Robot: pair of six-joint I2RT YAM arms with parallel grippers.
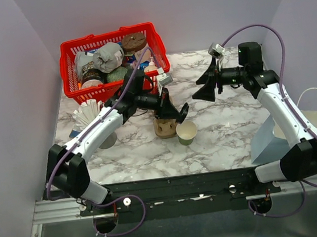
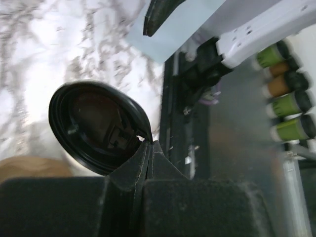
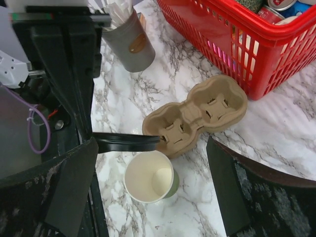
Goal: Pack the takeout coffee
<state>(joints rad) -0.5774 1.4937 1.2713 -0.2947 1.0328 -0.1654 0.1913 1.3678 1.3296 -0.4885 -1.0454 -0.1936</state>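
1. While the left gripper (image 2: 150, 145) is seen in its own wrist view, its fingers are pressed shut on the rim of the black lid (image 2: 94, 123). The pinch is at the lid's 4 o'clock edge, and the hollow underside faces the camera.
2. At the far left, the grey cup (image 3: 129, 44) of stirrers stands well apart from the work. The red basket (image 1: 112, 61) sits at the table's 11 o'clock.
3. The cardboard carrier (image 1: 164, 126) lies mid-table. In the right wrist view its long axis runs from 8 o'clock to 2 o'clock, and both wells are bare.
4. The green cup (image 1: 186, 132) stands upright with its mouth uncovered. It is on the table just beside the carrier, at the carrier's 4 o'clock, and not in a well.
5. From above, the lid hangs at the cup's 11 o'clock, just off the mouth.
   - The right wrist view shows the lid edge-on beside the rim, so its tilt cannot be told.
   - Capping likely needs a short shift toward 5 o'clock, levelling, then pressing down.
   - The left arm is the nearer one.
6. The right gripper (image 1: 205, 84) is spread wide and holds nothing. It sits at the cup's 1 o'clock, well apart.
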